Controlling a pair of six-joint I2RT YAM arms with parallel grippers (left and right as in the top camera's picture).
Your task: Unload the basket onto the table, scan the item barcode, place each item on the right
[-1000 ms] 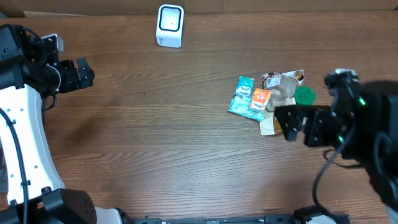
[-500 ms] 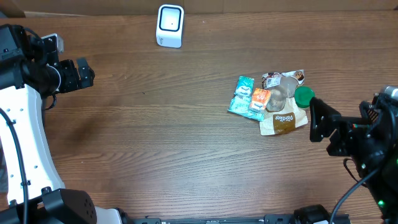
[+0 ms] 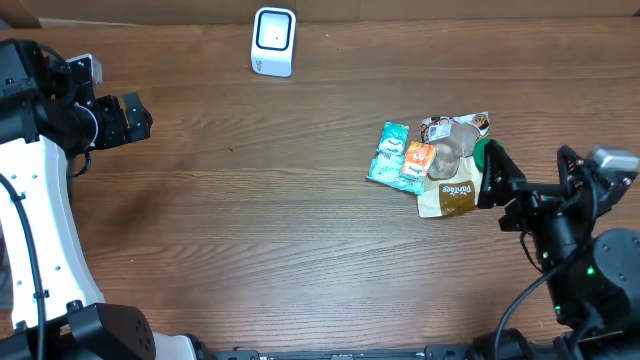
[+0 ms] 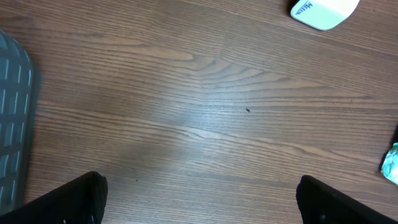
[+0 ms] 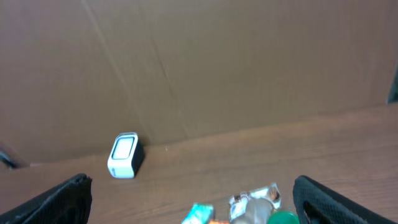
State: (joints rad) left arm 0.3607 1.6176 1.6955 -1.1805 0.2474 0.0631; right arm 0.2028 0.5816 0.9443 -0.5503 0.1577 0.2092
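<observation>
Left gripper (image 3: 140, 120): jaws spread wide, nothing held, above bare wood at the left side of the table (image 3: 260, 230).
Right gripper (image 3: 500, 190): jaws equally wide, empty, just right of the pile.
Items: small heap right of centre, with a teal packet (image 3: 389, 152), an orange packet (image 3: 418, 160) and a brown pouch (image 3: 457, 196) touching one another.
Green lid (image 3: 481, 150): seemingly partly covered by a right finger.
Scanner (image 3: 273, 41): white, at the far edge, well apart from the heap.
Barcode: too small to make out.
</observation>
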